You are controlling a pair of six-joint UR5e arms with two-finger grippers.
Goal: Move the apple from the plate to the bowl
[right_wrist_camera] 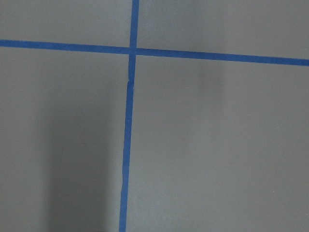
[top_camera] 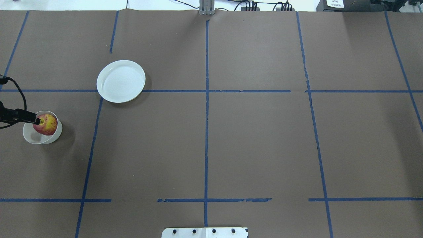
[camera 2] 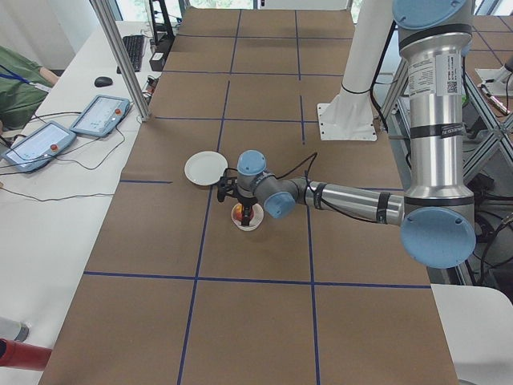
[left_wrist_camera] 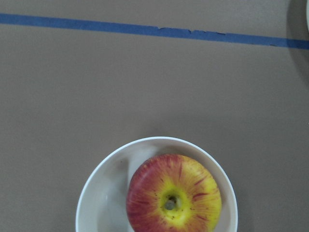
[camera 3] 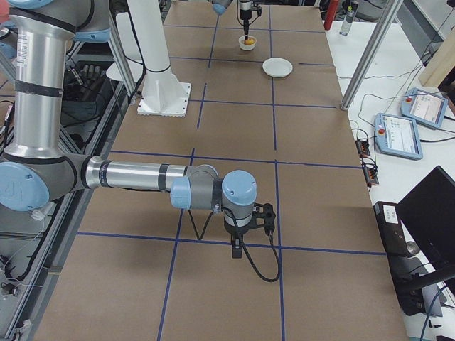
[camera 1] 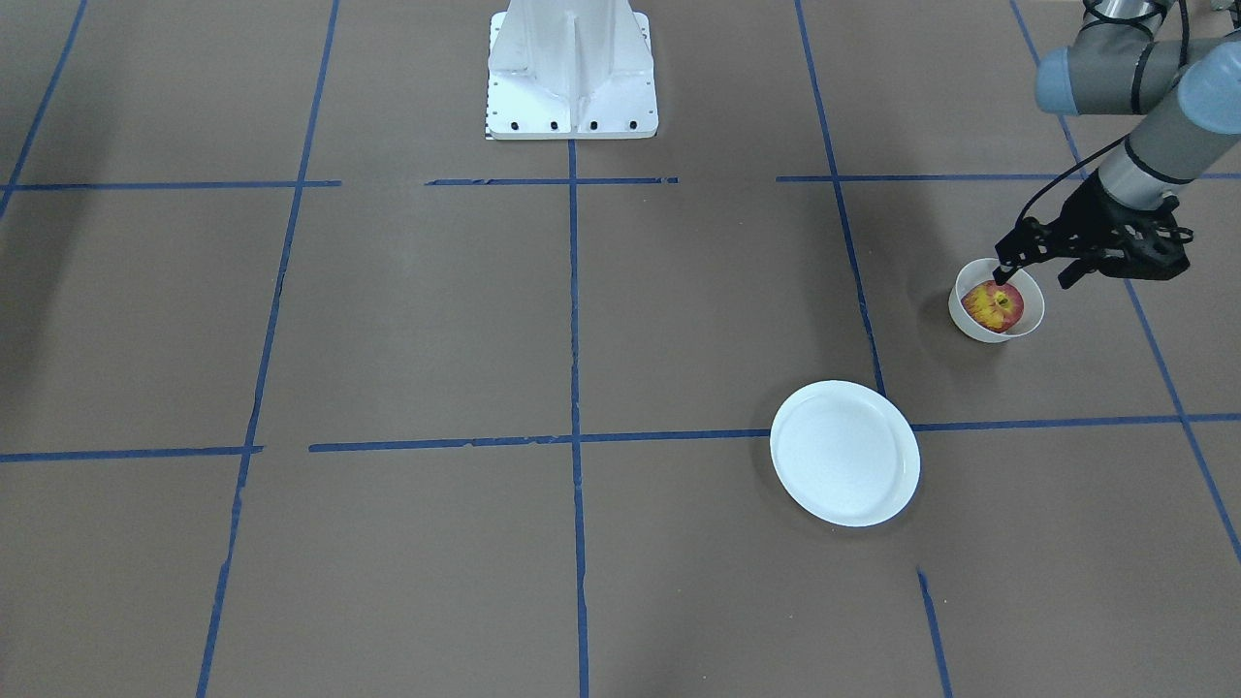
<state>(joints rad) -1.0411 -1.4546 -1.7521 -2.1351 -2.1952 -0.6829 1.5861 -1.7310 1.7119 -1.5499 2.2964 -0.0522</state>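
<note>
Inside the bowl (camera 1: 966,320), the apple (camera 1: 993,306) sits free, just under the left gripper (camera 1: 1037,271).
Its jaws stand spread above the bowl's rim, one fingertip (top_camera: 35,120) just beside the apple's edge; the plate (camera 1: 843,453) lies well apart from the bowl. Right gripper (camera 3: 237,250), far from the bowl: open and empty.

A robot lab.
Two big silver-and-blue robot arms (camera 2: 437,120) stand at a brown paper-covered counter (camera 2: 256,321) marked with blue tape lines (top_camera: 206,132). Grey touch-screen control pads (camera 2: 100,115) with cables lie on a white side desk (camera 2: 48,208).
</note>
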